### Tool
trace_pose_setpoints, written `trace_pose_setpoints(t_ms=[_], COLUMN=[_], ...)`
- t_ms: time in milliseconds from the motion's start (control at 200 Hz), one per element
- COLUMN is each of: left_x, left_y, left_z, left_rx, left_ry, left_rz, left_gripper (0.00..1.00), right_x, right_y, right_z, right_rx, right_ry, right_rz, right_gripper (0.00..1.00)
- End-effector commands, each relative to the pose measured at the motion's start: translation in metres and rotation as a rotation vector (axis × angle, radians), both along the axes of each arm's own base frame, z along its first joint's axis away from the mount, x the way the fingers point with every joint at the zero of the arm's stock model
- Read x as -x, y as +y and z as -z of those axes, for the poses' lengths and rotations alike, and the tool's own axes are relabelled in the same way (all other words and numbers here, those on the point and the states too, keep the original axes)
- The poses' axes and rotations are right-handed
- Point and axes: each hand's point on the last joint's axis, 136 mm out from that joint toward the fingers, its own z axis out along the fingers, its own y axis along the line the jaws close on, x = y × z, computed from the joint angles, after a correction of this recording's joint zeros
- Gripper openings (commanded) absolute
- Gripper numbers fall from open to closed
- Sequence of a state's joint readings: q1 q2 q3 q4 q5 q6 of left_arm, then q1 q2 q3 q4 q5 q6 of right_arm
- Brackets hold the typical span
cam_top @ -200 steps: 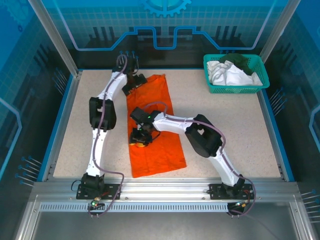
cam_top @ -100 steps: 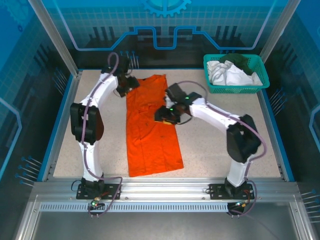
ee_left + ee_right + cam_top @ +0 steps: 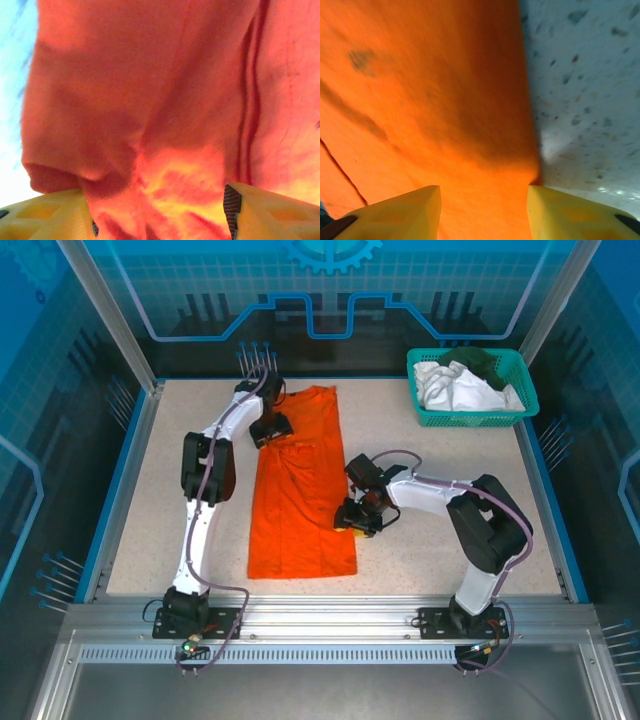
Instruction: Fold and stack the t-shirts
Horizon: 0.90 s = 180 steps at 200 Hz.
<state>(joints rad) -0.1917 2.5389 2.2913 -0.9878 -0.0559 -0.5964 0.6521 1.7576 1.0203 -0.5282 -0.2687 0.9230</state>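
A bright orange t-shirt (image 3: 300, 500) lies as a long narrow strip down the table's middle. My left gripper (image 3: 270, 430) presses on its far left part. In the left wrist view, that gripper (image 3: 160, 210) is open, with rumpled orange fabric (image 3: 165, 100) between the spread yellow fingers (image 3: 260, 210). My right gripper (image 3: 355, 520) is at the shirt's right edge, about three-quarters of the way down. In the right wrist view, it (image 3: 485, 205) is open over flat orange cloth (image 3: 430, 100), whose edge meets the right finger. White (image 3: 455, 388) and dark green (image 3: 478, 360) t-shirts lie in the basket.
The teal mesh basket (image 3: 470, 421) stands at the far right corner. Speckled tabletop (image 3: 465, 441) lies bare to the right of the orange shirt and to its left (image 3: 160, 500). A blue raised rim (image 3: 118, 500) borders the table.
My right gripper moved rightward to the shirt's right edge. My left gripper shifted slightly nearer over the shirt's far part and its jaws narrowed. The orange shirt now lies straighter.
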Motion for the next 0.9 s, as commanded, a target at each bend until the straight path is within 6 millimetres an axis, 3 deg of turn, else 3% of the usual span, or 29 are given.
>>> trace_pose_setpoints(t_ms=[0,130,290,410,530,610,730,895], left_x=[-0.014,-0.025,-0.011,0.004,0.026,0.053,0.112,0.220], left_y=[-0.006,-0.008,-0.008,0.000,0.018,0.033,0.039,0.038], left_z=[0.029,0.023,0.005,-0.035,-0.078,-0.095,-0.100,-0.066], left_rx=[0.015,0.039,0.050,0.057,0.086,0.122,0.161,0.163], left_ry=[0.024,-0.018,0.010,-0.025,-0.078,-0.070,-0.035,0.134], left_rz=[0.018,-0.011,-0.006,-0.004,-0.039,-0.088,-0.115,-0.103], left_gripper=[0.67,0.71,0.86,0.98,0.99,0.99,0.98,0.78], right_x=[0.008,-0.001,-0.016,-0.017,-0.011,0.001,0.024,0.050], right_y=[0.000,-0.008,-0.004,-0.001,0.002,0.003,0.002,0.007], right_z=[0.014,0.020,0.004,-0.008,-0.018,-0.021,-0.022,-0.020], right_rx=[0.029,0.065,0.053,0.006,-0.086,-0.132,-0.210,-0.298], right_ry=[0.050,0.069,0.029,-0.013,-0.062,-0.075,-0.071,-0.065], right_rz=[0.078,0.124,0.087,0.062,0.024,-0.037,-0.094,-0.150], right_gripper=[0.50,0.51,0.54,0.59,0.63,0.64,0.63,0.57])
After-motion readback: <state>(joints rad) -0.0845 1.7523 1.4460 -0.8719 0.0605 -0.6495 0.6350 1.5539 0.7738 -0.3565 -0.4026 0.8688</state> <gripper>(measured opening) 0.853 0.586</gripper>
